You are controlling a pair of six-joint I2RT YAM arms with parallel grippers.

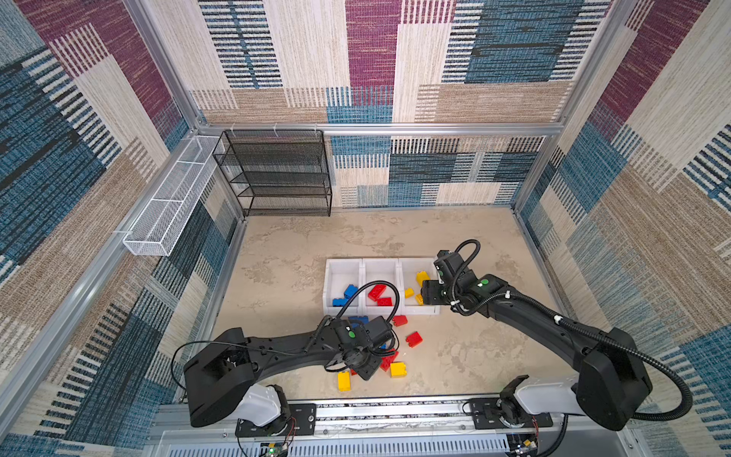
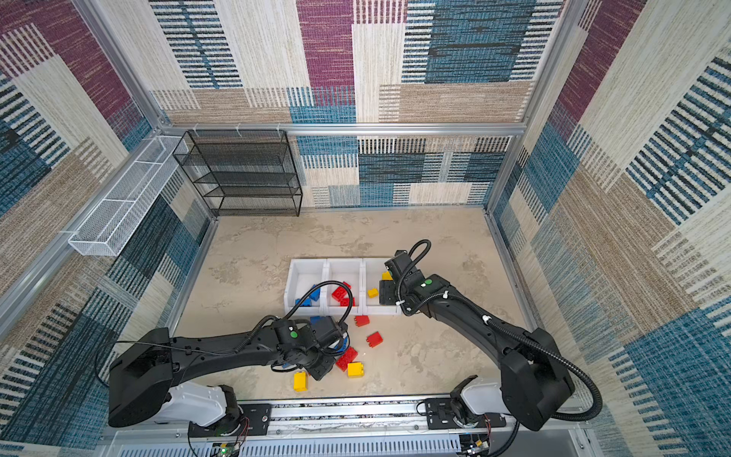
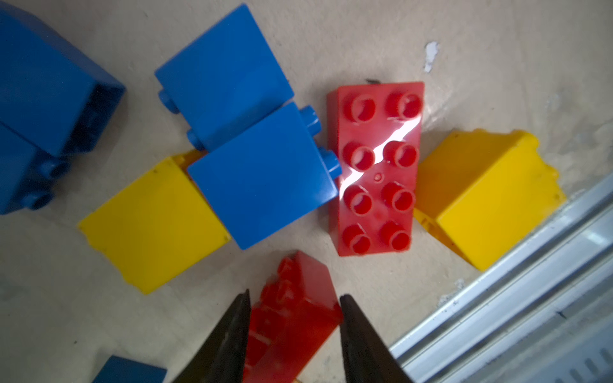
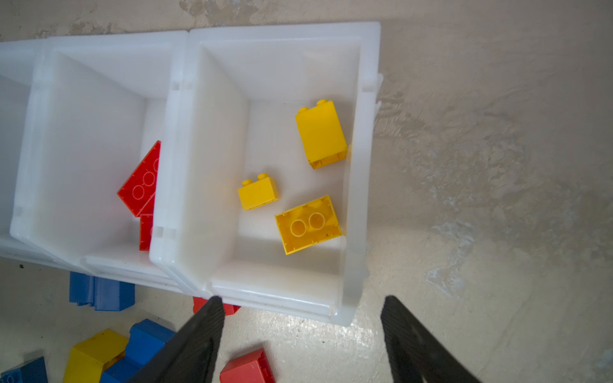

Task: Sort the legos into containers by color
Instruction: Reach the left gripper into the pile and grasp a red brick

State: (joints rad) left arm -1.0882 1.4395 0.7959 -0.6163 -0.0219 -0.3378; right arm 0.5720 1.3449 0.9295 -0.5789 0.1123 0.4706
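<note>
Now my left gripper (image 1: 364, 372), lower centre in a top view, is closing on a small red brick (image 3: 292, 315) by its smooth sides for the middle bin (image 1: 380, 266), while my right gripper (image 4: 302, 298) gapes empty over the yellow-brick bin (image 4: 215, 149).

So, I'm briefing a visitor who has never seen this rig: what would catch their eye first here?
The bright loose bricks scattered at the front of the table, where the left gripper is closing on a small red brick. Behind them, three joined white bins already hold blue, red and yellow apart, with the open right gripper hovering empty at the yellow bin's near edge.
</note>
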